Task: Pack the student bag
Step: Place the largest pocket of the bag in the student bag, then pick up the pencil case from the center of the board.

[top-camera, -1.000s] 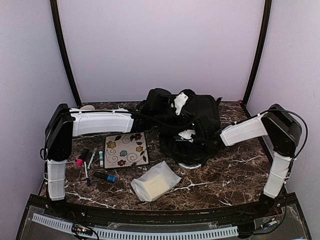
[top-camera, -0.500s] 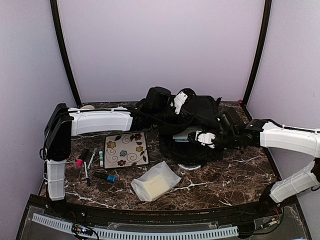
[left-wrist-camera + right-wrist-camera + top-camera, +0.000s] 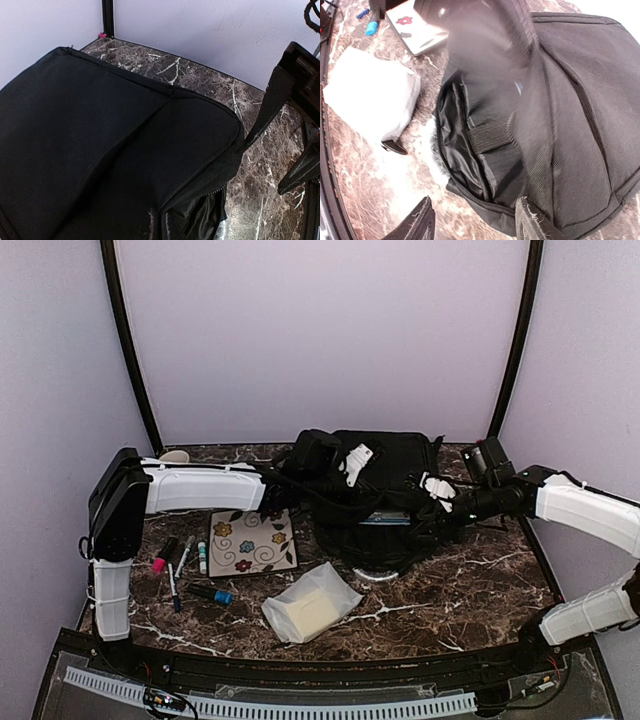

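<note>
Black fabric fills the back centre of the tabletop (image 3: pixel 455 590): the student bag (image 3: pixel 390 455) lies there with its main compartment unzipped and its mouth turned toward the front edge. The right wrist view looks into that mouth and shows dark lining, an elastic band across the inner wall and no packed item that I can make out. From above, a pale grey-blue edge shows at the opening, but what it is cannot be told. The left gripper (image 3: pixel 350 465) reaches in over the top of the bag from the left. Its jaws are fully closed, and the bag's flap running down to them in the left wrist view suggests they are pinching part of the bag to hold it up and open. The right gripper (image 3: pixel 437 487) hovers at the right side of the opening with its fingertips (image 3: pixel 422 222) apart, about half spread, and nothing between them. Everything else lies outside the bag. A flower-patterned notebook (image 3: pixel 252 540) sits just left of it, a white pouch (image 3: pixel 312 602) lies nearer the front edge, a cluster of markers (image 3: pixel 178 560) rests farther left, and a blue-capped marker (image 3: pixel 211 593) lies below them. By my judgement the packing has barely begun: the bag is opened and held ready, and the notebook, pouch and markers are all yet to go in, with the zip to be closed after that.
</note>
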`<state>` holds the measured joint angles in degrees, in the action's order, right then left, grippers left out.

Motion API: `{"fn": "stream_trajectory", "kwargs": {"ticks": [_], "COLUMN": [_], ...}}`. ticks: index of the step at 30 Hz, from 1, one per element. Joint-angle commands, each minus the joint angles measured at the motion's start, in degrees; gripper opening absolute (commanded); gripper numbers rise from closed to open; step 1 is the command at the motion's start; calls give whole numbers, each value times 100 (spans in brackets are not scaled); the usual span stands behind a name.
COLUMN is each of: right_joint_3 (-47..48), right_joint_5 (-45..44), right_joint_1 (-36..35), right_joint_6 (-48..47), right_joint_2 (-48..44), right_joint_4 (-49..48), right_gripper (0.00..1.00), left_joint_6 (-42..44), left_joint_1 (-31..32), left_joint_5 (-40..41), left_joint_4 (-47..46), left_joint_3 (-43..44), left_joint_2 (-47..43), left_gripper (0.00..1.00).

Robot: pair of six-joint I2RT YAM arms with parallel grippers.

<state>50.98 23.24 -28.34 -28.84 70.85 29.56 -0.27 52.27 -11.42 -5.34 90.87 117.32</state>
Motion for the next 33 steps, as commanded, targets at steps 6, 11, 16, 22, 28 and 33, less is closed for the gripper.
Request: {"fn": "stream_trajectory", "kwargs": {"ticks": [6,11,16,22,28,33], "right_joint_3": [-237,-367,-374,-353,-390,-412], "right_joint_5": [282,183,147,236,217,210], "right_joint_1": [48,56,62,57,56,58], "right_joint_6": [206,174,136,84,38,34], "right_joint_2": [207,137,100,204,210,218], "right_joint_4": [-510,-559,-557,-508,-502,-495], "right_gripper": [55,56,56,56,57,57], "left_joint_6": [-62,-253,-324,-328,-172,-185], "left_joint_1": [-51,-42,-50,-50,29,186], "left_joint_5": [-240,-401,-544,-838,-1556,-1697], "left_joint_4": [1382,1801,2708,3741,3745,3685], "left_joint_3": [-367,-1015,-1463,-1684,-2061,-2174], "left_joint_2": [-337,-1323,-1887,-1925,-1826,-1666], "left_gripper": [34,62,69,71,71,71]}}
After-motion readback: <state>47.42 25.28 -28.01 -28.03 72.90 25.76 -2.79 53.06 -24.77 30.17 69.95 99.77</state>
